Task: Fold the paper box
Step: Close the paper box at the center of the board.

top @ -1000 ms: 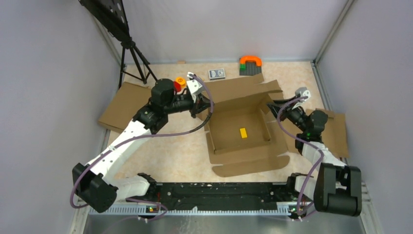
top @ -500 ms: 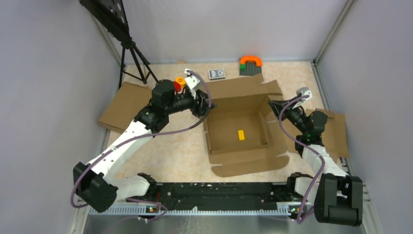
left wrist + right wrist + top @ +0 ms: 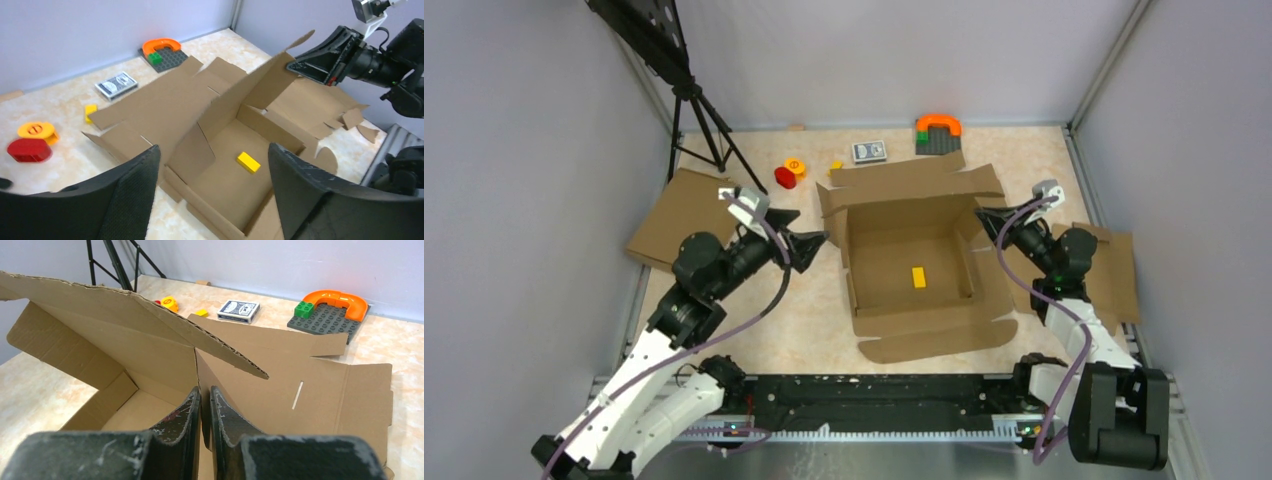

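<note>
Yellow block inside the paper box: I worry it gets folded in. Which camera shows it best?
Left wrist: the yellow block lies large and unobstructed on the paper box floor. Top external shows it small, near the floor's middle. Right wrist does not show it; cardboard walls fill that view.

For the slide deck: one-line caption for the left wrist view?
Open left gripper faces the half-folded paper box, yellow block inside, while the right gripper pinches its far wall.

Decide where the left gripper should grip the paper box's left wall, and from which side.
Likely its free top edge, from the left outside: the left wall is a thin standing panel facing the open left gripper; the right gripper pinches the paper box opposite.
</note>
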Robot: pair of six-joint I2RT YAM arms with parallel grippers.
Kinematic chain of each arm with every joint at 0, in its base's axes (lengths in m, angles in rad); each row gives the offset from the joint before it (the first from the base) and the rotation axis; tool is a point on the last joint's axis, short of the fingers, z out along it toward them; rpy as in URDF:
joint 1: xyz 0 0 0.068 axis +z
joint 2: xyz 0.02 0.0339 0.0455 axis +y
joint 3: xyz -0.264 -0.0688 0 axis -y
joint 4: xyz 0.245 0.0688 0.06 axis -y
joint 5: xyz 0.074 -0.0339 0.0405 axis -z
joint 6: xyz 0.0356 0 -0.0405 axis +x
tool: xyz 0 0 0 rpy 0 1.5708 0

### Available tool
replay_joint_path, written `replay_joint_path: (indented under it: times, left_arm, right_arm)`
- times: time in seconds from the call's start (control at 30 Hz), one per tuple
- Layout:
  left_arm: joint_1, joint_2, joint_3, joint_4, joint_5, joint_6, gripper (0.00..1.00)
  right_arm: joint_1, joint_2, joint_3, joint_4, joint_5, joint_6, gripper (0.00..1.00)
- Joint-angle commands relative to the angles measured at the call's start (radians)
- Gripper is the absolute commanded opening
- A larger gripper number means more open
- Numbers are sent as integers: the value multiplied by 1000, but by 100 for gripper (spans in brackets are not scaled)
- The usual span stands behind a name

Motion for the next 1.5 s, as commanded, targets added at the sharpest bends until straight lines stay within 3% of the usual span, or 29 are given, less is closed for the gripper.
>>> replay_joint_path:
  times: [0.0,0.07,0.3,0.47,0.7,0.8,1.0,1.1,1.27,1.47]
  left_arm:
    - [-2,-73,-153,39,-8,-121,72]
    - [-1,-73,-217,96,-1,-158,68]
    - [-23,22,-345,337,-32,-237,72]
    - [-152,113,-333,384,-215,-189,79]
    - [-218,237,-306,464,-376,-182,73]
    - [-219,301,-307,525,-411,-175,59]
    - [-219,366,-291,561,-418,-178,17]
    - [-219,370,-283,555,-415,-174,7]
    - [-219,367,-277,545,-413,-172,0]
    - [-219,360,-264,523,-405,-181,0]
  right_arm:
    - [8,-40,37,-38,-14,-23,11]
    - [8,-55,33,-52,-4,-38,12]
    - [8,-65,31,-81,-2,-53,12]
    - [8,-72,25,-78,-1,-45,12]
    - [8,-88,18,-89,1,-51,13]
    - [8,-87,12,-86,5,-50,13]
    - [8,-70,6,-79,6,-51,19]
    - [8,-65,1,-72,4,-48,22]
    - [10,-49,-25,-27,6,-42,37]
    - [17,15,-91,106,32,-45,40]
